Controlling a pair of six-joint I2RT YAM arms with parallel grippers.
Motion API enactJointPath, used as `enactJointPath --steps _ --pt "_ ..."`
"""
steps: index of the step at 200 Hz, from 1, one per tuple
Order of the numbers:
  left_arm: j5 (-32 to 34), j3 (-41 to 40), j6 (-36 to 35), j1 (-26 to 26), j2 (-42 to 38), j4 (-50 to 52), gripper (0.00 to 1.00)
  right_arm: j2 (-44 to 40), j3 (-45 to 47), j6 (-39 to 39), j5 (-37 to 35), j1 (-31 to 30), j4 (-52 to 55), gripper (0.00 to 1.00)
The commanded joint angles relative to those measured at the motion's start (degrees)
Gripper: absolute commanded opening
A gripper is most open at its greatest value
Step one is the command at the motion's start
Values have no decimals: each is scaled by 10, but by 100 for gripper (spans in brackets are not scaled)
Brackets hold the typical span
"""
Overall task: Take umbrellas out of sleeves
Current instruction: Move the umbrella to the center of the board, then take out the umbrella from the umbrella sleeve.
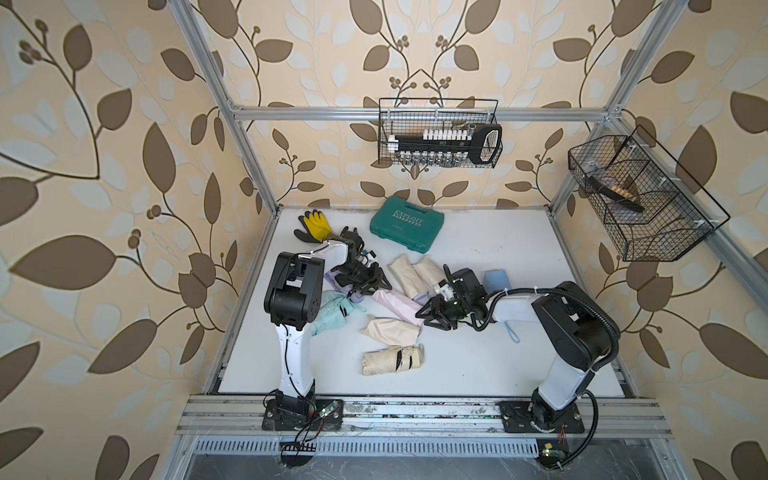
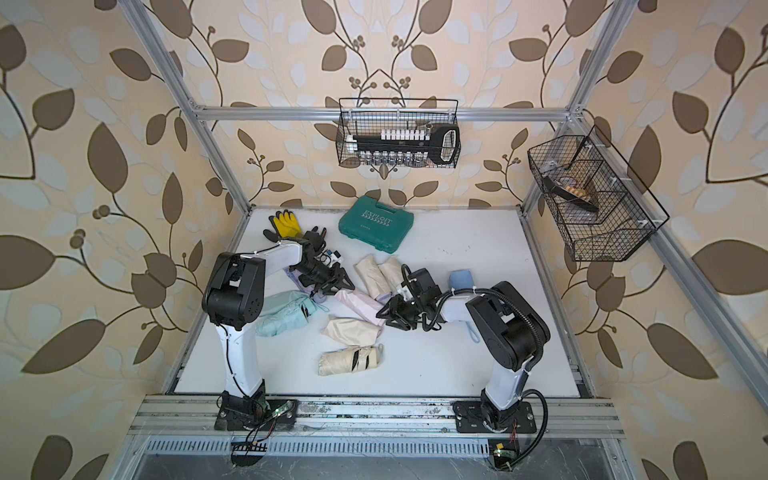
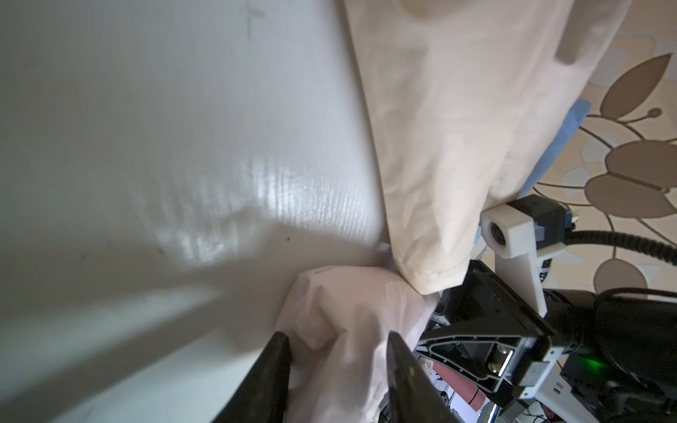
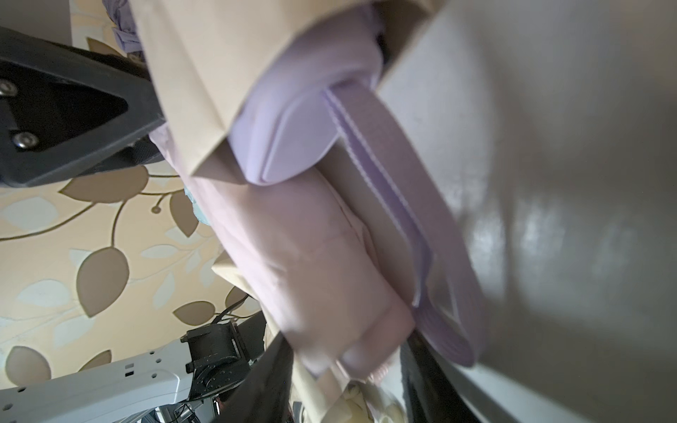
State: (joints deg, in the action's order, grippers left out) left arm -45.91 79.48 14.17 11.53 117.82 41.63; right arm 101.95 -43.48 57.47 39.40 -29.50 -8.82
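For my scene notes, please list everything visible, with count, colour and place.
filled sleeves: two, cream, table centre
limp sleeve: one, cream, nearer front
bare umbrella: one, cream, front centre
pink sleeve: one, pink, between both grippers
mint umbrella: one, mint, by left arm
lilac fabric: one, lilac, under left arm
blue bundle: one, blue, behind right arm
gloves: pair, yellow-black, back left
case: one, green, back centre
wire baskets: two, black, on frame
left gripper: black, part open around pink sleeve
right gripper: black, at its handle end

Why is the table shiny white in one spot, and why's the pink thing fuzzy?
Left wrist view: light glares off the white table, beside a dark shadow. Right wrist view: the pink sleeve is too close, so it blurs.
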Motion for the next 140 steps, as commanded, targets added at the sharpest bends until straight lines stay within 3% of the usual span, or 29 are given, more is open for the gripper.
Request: enactJointPath --steps 1,39,88,118,140 --pt "-54 -8 5 1 -8 6 47 10 8 3 -12 3 -29 48" --pt "-73 -22 5 4 -10 7 45 5 21 24 -2 8 -101 48" --pt "-118 -32 18 12 -15 -13 32 -16 23 27 15 10 -138 47" --pt "-152 -32 31 12 -24 -27 14 -29 33 25 18 18 -132 46" --pt "-160 -30 36 12 -32 -25 13 -56 40 24 21 29 -127 47"
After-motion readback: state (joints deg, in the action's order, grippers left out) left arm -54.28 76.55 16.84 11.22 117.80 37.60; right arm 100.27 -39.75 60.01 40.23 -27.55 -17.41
